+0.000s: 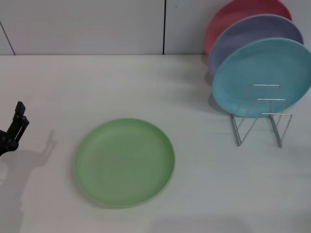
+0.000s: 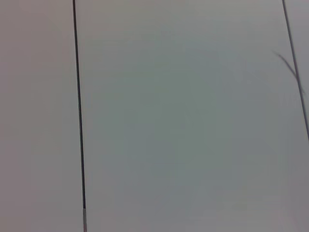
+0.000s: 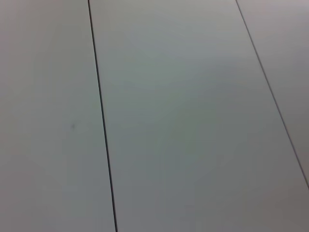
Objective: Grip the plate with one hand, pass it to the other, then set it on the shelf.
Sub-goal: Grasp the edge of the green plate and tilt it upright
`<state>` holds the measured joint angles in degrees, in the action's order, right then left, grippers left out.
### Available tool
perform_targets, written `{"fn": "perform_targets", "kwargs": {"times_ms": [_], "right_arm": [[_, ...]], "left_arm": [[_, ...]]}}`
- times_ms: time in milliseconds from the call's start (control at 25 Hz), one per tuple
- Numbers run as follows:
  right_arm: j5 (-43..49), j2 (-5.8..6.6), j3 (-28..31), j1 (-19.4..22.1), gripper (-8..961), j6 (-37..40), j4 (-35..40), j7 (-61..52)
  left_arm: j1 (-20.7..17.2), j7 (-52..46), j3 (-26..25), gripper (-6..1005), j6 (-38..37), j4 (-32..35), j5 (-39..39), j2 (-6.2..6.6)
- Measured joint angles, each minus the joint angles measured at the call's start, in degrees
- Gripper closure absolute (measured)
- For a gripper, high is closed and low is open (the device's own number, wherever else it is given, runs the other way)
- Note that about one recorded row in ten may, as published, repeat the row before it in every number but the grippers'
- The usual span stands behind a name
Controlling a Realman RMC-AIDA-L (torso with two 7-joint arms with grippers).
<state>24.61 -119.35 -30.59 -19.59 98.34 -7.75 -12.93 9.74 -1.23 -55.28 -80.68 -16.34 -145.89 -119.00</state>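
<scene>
The light-green plate (image 1: 125,162) lies ungripped on the worktop (image 1: 204,184); left claw (image 1: 13,127), state unclear, waits far left; handover and wire rack (image 1: 261,116) placement remain

A teal plate (image 1: 265,75) is seen standing on edge, tilted back, at the right rear of the white table (image 1: 97,87). Directly behind the teal plate a lavender plate (image 1: 257,30) is leaned, and behind that a red plate (image 1: 233,14). A pale panelled wall (image 1: 82,24) with a dark vertical seam is seen behind the table.
</scene>
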Motion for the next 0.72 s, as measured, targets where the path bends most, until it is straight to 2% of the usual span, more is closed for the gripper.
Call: {"fn": "perform_targets", "kwargs": {"times_ms": [400, 720], "right_arm": [[0.0, 0.0, 0.0, -0.1, 212, 0.0, 0.02, -0.16], [0.0, 0.0, 0.0, -0.16, 212, -0.06, 0.01, -0.23]], "left_arm": [[0.17, -0.01, 0.42, 156, -0.43, -0.74, -0.05, 0.05], [1.23, 1.01, 0.61, 156, 0.43, -3.17, -1.85, 0.88]]}}
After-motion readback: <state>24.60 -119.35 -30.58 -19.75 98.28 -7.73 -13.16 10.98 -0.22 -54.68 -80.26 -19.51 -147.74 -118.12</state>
